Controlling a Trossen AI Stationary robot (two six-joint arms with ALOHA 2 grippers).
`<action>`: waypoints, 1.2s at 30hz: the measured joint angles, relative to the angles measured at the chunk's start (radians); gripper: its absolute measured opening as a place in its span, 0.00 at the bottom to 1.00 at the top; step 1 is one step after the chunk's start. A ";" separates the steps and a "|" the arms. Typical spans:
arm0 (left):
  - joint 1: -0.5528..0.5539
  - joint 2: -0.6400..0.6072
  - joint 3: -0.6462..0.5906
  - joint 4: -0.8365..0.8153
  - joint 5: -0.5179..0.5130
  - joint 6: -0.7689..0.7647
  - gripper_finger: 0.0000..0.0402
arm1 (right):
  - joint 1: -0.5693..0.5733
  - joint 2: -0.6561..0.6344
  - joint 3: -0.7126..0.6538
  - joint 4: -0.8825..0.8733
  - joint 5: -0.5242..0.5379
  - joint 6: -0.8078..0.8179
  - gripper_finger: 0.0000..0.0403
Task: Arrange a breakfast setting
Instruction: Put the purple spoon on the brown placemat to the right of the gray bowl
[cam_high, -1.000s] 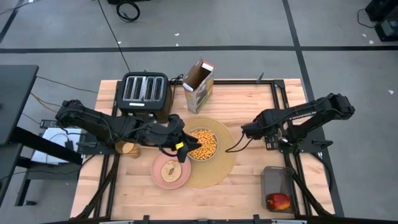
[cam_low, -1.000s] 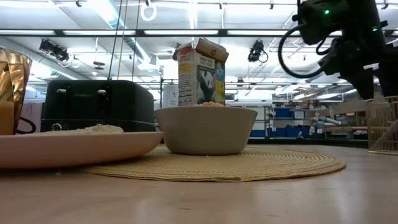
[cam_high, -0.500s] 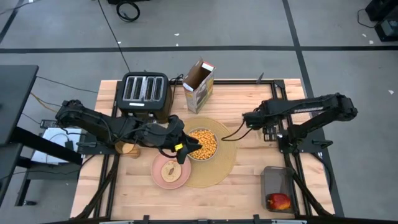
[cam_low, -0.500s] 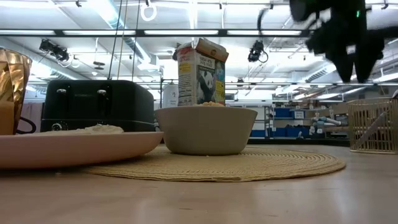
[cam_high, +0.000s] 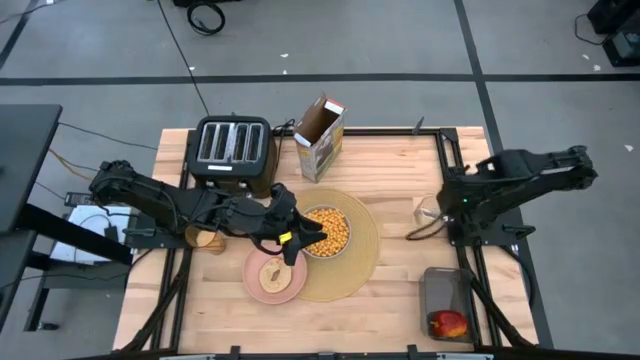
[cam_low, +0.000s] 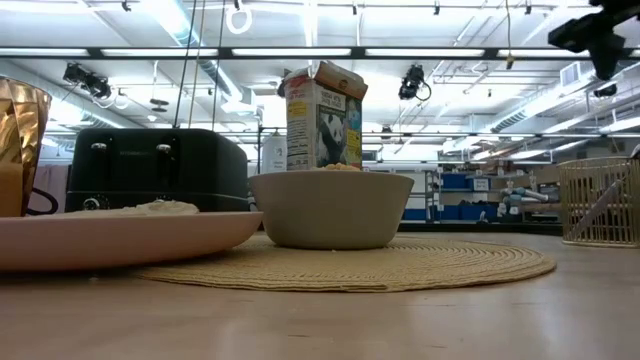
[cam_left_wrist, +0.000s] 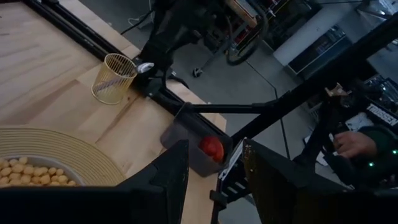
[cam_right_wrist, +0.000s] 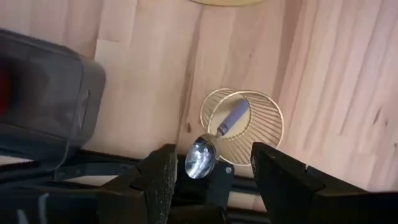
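Observation:
The round tan placemat (cam_high: 358, 255) carries a pale grey bowl (cam_high: 327, 231) full of cereal. The pink plate (cam_high: 274, 277) overlaps the mat's left edge, with the round bread piece (cam_high: 273, 270) on it. The amber cup (cam_low: 20, 140) stands left of the plate. The metal spoon (cam_right_wrist: 202, 155) stands in a gold wire holder (cam_high: 427, 210), leaning on its rim. The red apple (cam_high: 448, 323) lies in a dark tub. My left gripper (cam_high: 295, 240) hovers open over the bowl's left rim. My right gripper (cam_right_wrist: 214, 163) is open above the holder.
A black toaster (cam_high: 232, 148) and an open cereal carton (cam_high: 321, 135) stand at the far edge. The dark tub (cam_high: 447, 300) sits at the near right corner. Bare wood lies between the placemat and the holder. A person's hand (cam_left_wrist: 351, 144) shows beyond the table.
My right gripper has gone from beside the placemat's right edge toward the table's right edge and upward, ending above the wire holder. My left gripper and the table things have kept still, except the wire holder, which has shifted a little.

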 joint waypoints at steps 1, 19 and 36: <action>0.000 0.000 0.000 0.000 0.000 0.007 0.39 | 0.016 -0.014 -0.009 0.002 0.000 -0.003 0.53; 0.007 0.000 0.000 -0.001 -0.037 0.065 0.39 | 0.137 0.053 -0.204 0.010 0.027 0.012 0.53; 0.019 0.000 0.000 -0.002 -0.037 0.067 0.39 | 0.138 0.150 -0.257 0.035 0.079 0.048 0.51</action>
